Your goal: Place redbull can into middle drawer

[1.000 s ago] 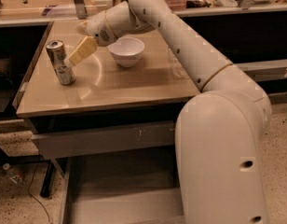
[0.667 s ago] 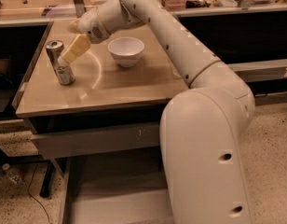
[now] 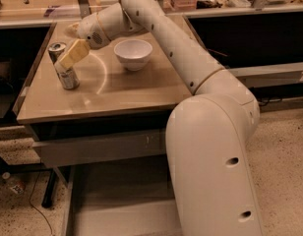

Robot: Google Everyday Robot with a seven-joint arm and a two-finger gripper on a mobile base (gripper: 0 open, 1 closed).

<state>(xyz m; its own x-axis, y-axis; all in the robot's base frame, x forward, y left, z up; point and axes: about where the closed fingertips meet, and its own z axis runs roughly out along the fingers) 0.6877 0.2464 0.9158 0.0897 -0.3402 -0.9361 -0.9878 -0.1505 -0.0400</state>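
The redbull can (image 3: 63,67), slim and silvery with dark patches, stands slightly tilted on the left part of the tan table top (image 3: 117,95). My gripper (image 3: 70,58) reaches down from the right at the can's upper half and overlaps it in this view. The middle drawer (image 3: 117,195) is pulled out below the table, with low side walls and a bare grey floor. My arm's white body hides the drawer's right part.
A white bowl (image 3: 134,53) stands on the table right of the can. A closed grey drawer front (image 3: 102,149) sits just under the table top. Counters with clutter run along the back. A speckled floor lies at right.
My gripper has moved left toward the can and now overlaps its top half. The can and bowl have stayed in place.
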